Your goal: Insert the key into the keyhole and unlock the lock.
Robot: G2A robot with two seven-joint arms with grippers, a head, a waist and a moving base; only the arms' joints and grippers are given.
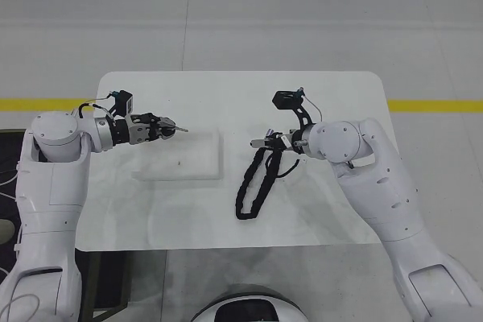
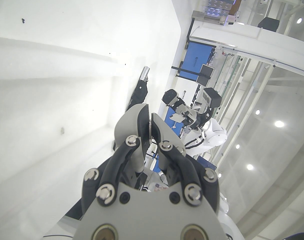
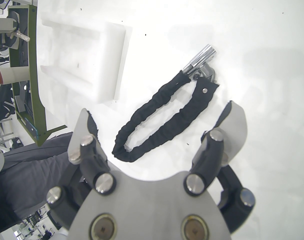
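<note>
key (image 1: pixel 179 129): pinched in the left tool (image 1: pixel 167 127), blade sticking out past the fingertips and pointing toward the white foam block (image 1: pixel 181 157). from above, the key tip sits near the middle of the block's far edge. height over the block cannot be judged. left wrist view: left tool (image 2: pixel 150 114) fingers (image 2: pixel 142 123) pressed together with only a thin gap, the key itself hard to make out between them. right wrist view: the key (image 3: pixel 23 36) shows as a small pale blade in the distance, beyond the block (image 3: pixel 112 58).

lock (image 1: pixel 244 211): a long loop in a black fabric sleeve, lying flat on the worktop (image 1: pixel 322 105) just beside the block, on its right-arm side, not touching it. the loop runs roughly along that side of the block. one end carries a shiny metal cylinder (image 3: pixel 200 59), and next to it a sleeve tab with a rivet. the cylinder (image 2: pixel 145 73) also shows in the left wrist view.

right tool (image 1: pixel 259 143): over the cylinder end of the lock, on the side away from the block. right wrist view: right tool (image 3: pixel 158 108) fingers (image 3: pixel 232 116) spread wide, one either side of the lock (image 3: pixel 152 101) loop, nothing between the pads, no contact seen.

block: white, low, rectangular, a few dark specks on top.
</note>
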